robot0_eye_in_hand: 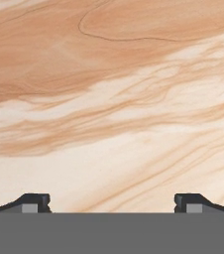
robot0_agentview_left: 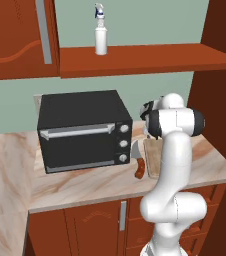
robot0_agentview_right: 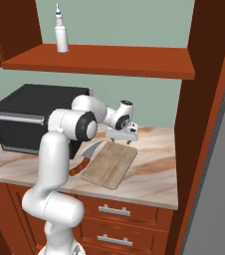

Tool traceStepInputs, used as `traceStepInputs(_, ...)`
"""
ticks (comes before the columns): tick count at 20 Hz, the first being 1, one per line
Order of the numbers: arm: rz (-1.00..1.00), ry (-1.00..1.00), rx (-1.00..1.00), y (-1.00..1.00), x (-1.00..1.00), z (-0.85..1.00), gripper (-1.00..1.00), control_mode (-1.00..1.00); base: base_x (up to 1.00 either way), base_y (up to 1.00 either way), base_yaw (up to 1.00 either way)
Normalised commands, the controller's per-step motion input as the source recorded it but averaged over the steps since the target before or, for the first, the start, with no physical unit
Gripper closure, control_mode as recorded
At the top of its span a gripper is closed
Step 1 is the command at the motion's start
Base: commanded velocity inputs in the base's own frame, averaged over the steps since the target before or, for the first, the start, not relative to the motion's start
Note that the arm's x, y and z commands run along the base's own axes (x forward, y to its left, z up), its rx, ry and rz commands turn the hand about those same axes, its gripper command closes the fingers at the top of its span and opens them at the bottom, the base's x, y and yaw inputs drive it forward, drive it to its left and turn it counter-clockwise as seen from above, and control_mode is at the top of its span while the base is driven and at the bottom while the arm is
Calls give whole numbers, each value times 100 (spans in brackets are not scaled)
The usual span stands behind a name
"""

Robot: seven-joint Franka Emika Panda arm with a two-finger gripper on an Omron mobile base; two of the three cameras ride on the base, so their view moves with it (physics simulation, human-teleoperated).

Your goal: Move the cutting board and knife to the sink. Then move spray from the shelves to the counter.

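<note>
white arm (robot0_agentview_right: pixel 59 164) bent forward, gripper (robot0_agentview_right: pixel 122 141) pointing down, jaws spread wide.

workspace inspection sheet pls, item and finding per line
surface: beige marble counter, board and knife lying on it
job's things: cutting board flat near the counter's front edge; knife beside it, blade toward the wall; spray upright on the shelf
clutter: black oven on the counter
grippers: tool open, above the board's far end, holding nothing
cables: nothing seen
surroundings: green wall, reddish-brown cabinets
</note>
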Motion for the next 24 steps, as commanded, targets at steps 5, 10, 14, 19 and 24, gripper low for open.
traceStepInputs(5, 0, 0, 0, 0, 0, 0, -100, 100, -33, -6, 0)
traceStepInputs(10, 0, 0, 0, 0, 0, 0, -100, 100, -42, -8, 0)
traceStepInputs(14, 0, 0, 0, 0, 0, 0, -100, 100, -29, 0, 0)
traceStepInputs(19, 0, 0, 0, 0, 0, 0, -100, 100, -31, -3, 0)
traceStepInputs(24, 0, 0, 0, 0, 0, 0, -100, 100, -37, -9, 0)
